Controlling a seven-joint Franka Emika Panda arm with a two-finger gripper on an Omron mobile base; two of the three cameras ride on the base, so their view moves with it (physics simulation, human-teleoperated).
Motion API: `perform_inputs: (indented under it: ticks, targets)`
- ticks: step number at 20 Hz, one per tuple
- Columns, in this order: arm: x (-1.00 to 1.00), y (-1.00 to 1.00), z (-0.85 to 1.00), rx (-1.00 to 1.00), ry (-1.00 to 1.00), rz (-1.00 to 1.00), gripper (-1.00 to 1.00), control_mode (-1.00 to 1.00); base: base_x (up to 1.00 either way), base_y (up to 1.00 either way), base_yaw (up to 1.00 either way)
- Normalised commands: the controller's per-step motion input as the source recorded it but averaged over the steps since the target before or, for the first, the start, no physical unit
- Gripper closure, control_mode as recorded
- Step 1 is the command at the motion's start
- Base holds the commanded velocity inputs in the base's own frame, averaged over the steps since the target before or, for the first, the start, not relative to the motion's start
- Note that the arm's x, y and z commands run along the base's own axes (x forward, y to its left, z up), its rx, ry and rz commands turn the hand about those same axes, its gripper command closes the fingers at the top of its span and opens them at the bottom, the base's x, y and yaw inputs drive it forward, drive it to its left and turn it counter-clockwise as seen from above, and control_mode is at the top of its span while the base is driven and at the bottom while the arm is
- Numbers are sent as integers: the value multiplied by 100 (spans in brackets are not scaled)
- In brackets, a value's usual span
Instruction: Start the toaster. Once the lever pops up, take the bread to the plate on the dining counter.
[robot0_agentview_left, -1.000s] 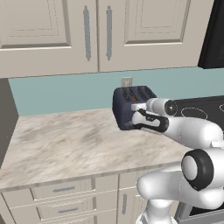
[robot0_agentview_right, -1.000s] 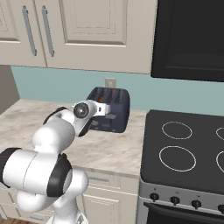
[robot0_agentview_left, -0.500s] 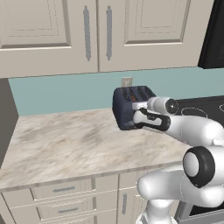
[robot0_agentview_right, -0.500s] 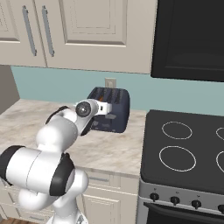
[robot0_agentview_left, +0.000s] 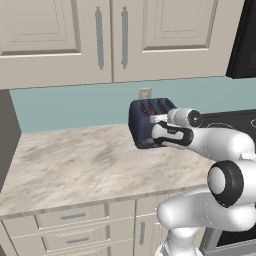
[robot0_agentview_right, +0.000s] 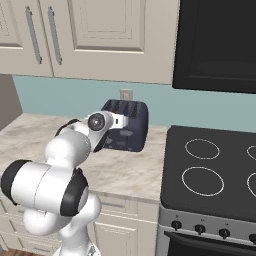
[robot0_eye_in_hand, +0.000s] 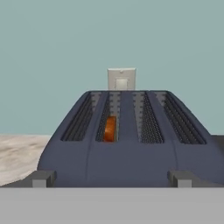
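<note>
the dark navy-blue boxy toaster (robot0_agentview_left: 146, 124) with slotted top stands at the far right of the beige marbled stone desk (robot0_agentview_left: 75, 160), close against the pale teal back wall and just in front of a small white wall outlet (robot0_eye_in_hand: 121, 79). to its right, just beside the desk, sits a black stove top with white ring burners (robot0_agentview_right: 210, 170). cream cabinet doors with grey bar handles (robot0_agentview_left: 111, 37) hang above.

the white arm reaches in from the near side, and its gripper (robot0_eye_in_hand: 111, 178) hovers right at the toaster's near end face, the jaws spread wide with nothing between them; the two dark fingertips (robot0_eye_in_hand: 40, 178) sit level with the upper part of the toaster's front face. in the hand view an orange-brown bread slice (robot0_eye_in_hand: 110, 128) rests down inside the second slot from the left, only its edge showing.
</note>
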Motion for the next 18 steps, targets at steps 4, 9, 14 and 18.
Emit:
perform_inputs:
  ticks: [4,9,14,18]
  targets:
    - [14,0,7,0,0,0,-100,-100,0,0,0]
    - [15,0,1,0,0,0,-100,-100,0,0,0]
    - [16,0,0,0,0,0,-100,-100,0,0,0]
    - [20,0,0,0,0,0,-100,-100,0,0,0]
